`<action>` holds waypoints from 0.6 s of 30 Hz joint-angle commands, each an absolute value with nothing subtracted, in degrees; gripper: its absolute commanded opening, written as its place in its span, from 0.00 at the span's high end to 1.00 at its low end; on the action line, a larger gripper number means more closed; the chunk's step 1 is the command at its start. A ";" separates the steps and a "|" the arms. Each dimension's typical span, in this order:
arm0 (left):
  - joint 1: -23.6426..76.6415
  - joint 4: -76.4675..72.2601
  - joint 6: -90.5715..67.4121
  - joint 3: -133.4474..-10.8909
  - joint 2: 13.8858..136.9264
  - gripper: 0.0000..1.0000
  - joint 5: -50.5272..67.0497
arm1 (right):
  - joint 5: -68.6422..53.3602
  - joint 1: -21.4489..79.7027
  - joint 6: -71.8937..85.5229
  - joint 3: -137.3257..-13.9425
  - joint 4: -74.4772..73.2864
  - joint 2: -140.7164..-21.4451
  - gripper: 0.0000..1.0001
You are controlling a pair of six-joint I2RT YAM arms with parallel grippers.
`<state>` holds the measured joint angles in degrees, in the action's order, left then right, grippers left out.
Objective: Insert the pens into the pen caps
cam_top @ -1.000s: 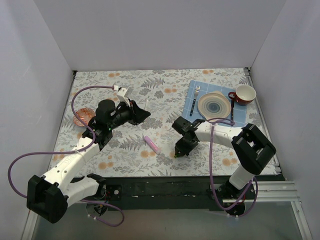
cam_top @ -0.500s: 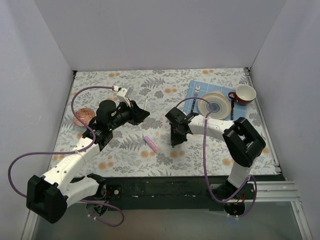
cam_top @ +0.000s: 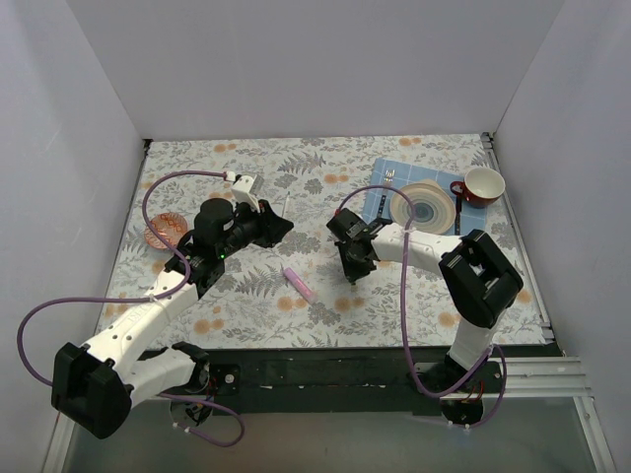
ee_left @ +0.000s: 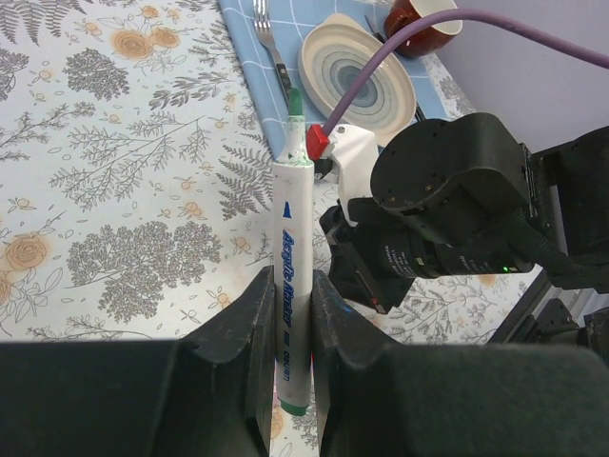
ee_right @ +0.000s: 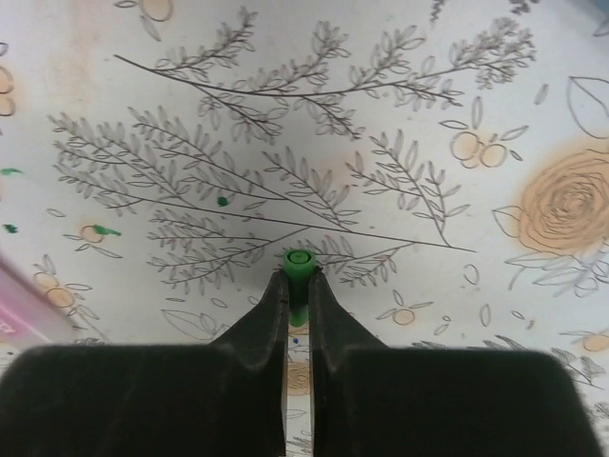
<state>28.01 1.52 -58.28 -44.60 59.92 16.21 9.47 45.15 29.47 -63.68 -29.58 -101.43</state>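
Note:
My left gripper (cam_top: 272,226) is shut on a whitish-grey pen (ee_left: 290,219) whose green tip (ee_left: 295,100) points away toward the right arm; the gripper (ee_left: 290,286) holds it above the table. The pen shows in the top view (cam_top: 286,206) too. My right gripper (cam_top: 355,273) is shut on a small green cap (ee_right: 298,263), held just above the floral cloth, open end facing out; the gripper (ee_right: 298,283) pinches it at its tips. A pink-lilac pen (cam_top: 299,283) lies on the cloth between the arms. The lilac cap is not in view.
A blue mat (cam_top: 377,208) at the back right carries a fork (cam_top: 385,193), a striped plate (cam_top: 422,208), a dark spoon (cam_top: 457,217) and a red-and-white cup (cam_top: 482,184). A small orange dish (cam_top: 165,229) sits at the left. White walls enclose the table.
My right gripper has moved with the green cap away from the near edge, closer to the left gripper. The left arm has hardly moved.

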 commanded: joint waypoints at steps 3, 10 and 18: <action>28.39 2.37 -56.69 -45.18 59.24 1.00 13.45 | 17.05 45.09 24.70 -65.47 -39.28 -103.27 0.80; 28.30 2.46 -56.34 -45.17 59.41 1.00 13.01 | 12.49 45.35 23.21 -63.82 -36.39 -102.66 0.71; 28.39 2.64 -56.08 -45.09 59.59 1.00 13.09 | 8.97 45.44 22.59 -61.26 -33.58 -103.80 0.77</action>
